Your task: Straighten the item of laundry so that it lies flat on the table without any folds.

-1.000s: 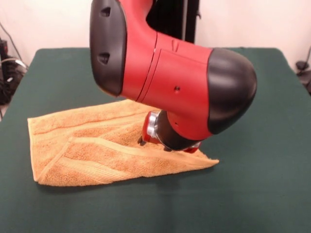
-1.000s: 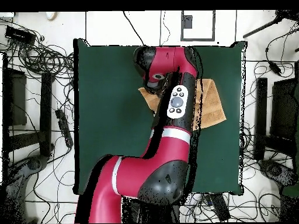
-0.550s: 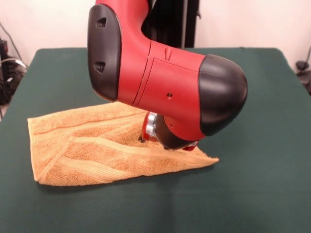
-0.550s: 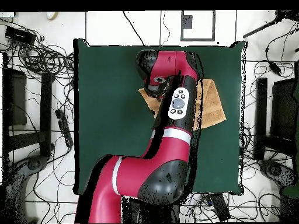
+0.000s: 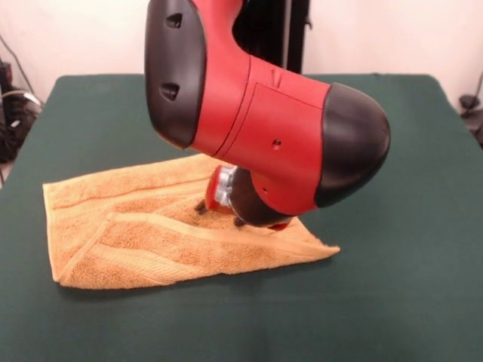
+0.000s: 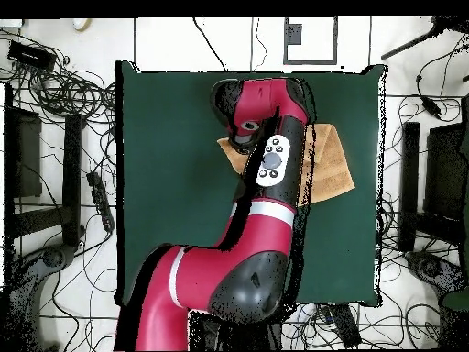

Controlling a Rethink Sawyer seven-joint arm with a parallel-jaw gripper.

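Note:
The item of laundry (image 5: 136, 234) is a golden-orange towel lying on the dark green table (image 5: 392, 294), folded over itself, with a diagonal fold ridge across its front and a pointed corner at the right. My gripper (image 5: 220, 213) hangs just over the middle of the towel, close to its surface, mostly hidden under the bulky red and black arm. It is open and holds no cloth. From overhead the towel (image 6: 335, 165) sticks out on the right side of the arm, with a small corner on the arm's left, on the table (image 6: 174, 183); the gripper is hidden there.
The arm (image 6: 261, 197) crosses the table from its bottom edge up to the towel. Cables (image 6: 64, 87) and dark equipment stands (image 6: 408, 183) lie on the floor on both sides of the table.
The wrist and gripper shifted a little left and up over the towel in the front view. The towel's shape and place look the same.

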